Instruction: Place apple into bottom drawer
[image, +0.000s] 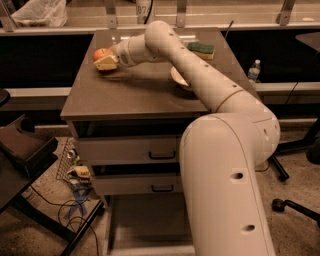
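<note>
The red-orange apple (101, 53) sits at the far left of the brown cabinet top (130, 95). My gripper (105, 61) is right at the apple, against its near side, with my arm reaching across the top from the right. The apple's lower part is hidden behind the gripper. The bottom drawer (145, 220) is pulled out at the foot of the cabinet and shows a flat grey inside. My arm's base covers its right part.
A white bowl (176, 78) is partly hidden behind my arm, and a green sponge (201, 48) lies at the back right. Two shut drawers with black handles (162, 155) are above the open one. A dark chair (22, 147), cables and clutter (77, 175) are at the left.
</note>
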